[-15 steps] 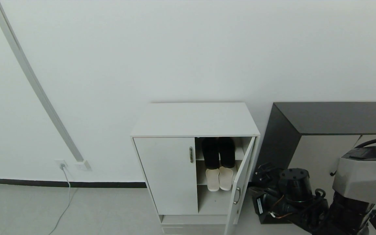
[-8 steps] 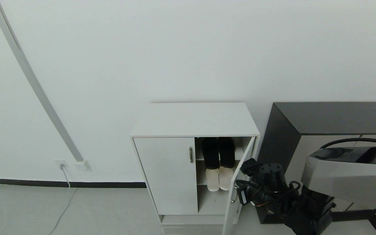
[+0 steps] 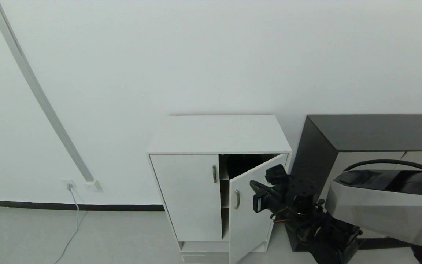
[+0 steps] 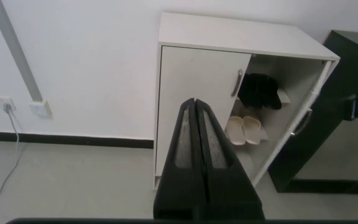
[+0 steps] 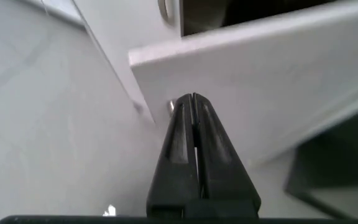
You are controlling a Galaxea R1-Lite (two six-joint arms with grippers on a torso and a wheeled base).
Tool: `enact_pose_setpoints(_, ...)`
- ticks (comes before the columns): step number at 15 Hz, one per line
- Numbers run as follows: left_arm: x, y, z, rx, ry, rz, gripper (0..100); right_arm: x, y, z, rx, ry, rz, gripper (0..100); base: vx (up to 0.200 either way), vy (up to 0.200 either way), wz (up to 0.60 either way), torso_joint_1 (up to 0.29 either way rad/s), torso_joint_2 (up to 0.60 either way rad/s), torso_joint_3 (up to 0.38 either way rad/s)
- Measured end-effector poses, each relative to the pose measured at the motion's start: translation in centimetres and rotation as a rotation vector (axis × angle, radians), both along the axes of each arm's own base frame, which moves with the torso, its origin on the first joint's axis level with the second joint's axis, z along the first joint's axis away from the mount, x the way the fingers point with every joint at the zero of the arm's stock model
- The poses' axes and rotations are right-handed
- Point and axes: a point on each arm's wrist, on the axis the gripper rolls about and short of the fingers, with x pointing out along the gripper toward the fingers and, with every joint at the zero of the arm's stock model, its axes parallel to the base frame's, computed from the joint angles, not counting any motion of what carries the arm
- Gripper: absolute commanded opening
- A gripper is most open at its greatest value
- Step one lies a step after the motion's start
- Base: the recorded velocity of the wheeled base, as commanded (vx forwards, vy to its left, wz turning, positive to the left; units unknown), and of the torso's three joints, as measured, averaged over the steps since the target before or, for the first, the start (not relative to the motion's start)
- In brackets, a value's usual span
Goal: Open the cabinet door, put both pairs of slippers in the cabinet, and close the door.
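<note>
The white wooden cabinet (image 3: 216,134) stands against the wall, with its left door (image 3: 187,194) shut and its right door (image 3: 247,220) about half way to shut. Both pairs are inside: the black pair of slippers (image 4: 260,90) lies on the upper shelf and the cream pair of slippers (image 4: 244,129) on the shelf under it, near the front edge.

The right end effector (image 5: 194,102) has its 2 fingers pressed together and holds nothing. Its tip is at the outer face of the right door, close to the small metal handle (image 3: 236,199); I cannot tell if it really touches. The left end effector (image 4: 195,106) is also pressed together and empty, well apart from the cabinet.

I judge that only the closing is left. 3 things could go wrong:
- The narrow tip may slide on the smooth panel, or catch on the handle.
- If the push ends too early, the door may stay a little open.
- The cream pair may stick out and block the door.
</note>
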Motion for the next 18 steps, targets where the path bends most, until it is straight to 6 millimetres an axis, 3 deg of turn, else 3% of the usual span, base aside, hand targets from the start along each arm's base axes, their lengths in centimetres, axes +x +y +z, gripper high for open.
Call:
enact_pose_setpoints(4,0.0,0.0,0.0,0.001,0.001,0.000,0,-6.2,-2.8,-0.7,-0.080,0.165,0.120,0,0.150,0.000,0.00,-0.007,0.00,0.005)
enact_pose_setpoints(6,0.0,0.0,0.0,0.000,0.001,0.000,0,-7.6,-3.4,-0.1,-0.080,0.185,0.143,0,0.200,0.000,0.00,0.007,0.00,0.007)
enact_pose_setpoints(12,0.0,0.0,0.0,0.001,0.001,0.000,0,-8.6,-2.9,-0.3,-0.100,0.197,0.173,0,0.167,0.000,0.00,0.006,0.00,0.000)
enact_pose_setpoints(18,0.0,0.0,0.0,0.000,0.002,0.000,0,-6.2,-1.1,-2.7,-0.096,0.188,0.151,0,0.000,0.000,0.00,0.000,0.00,0.000)
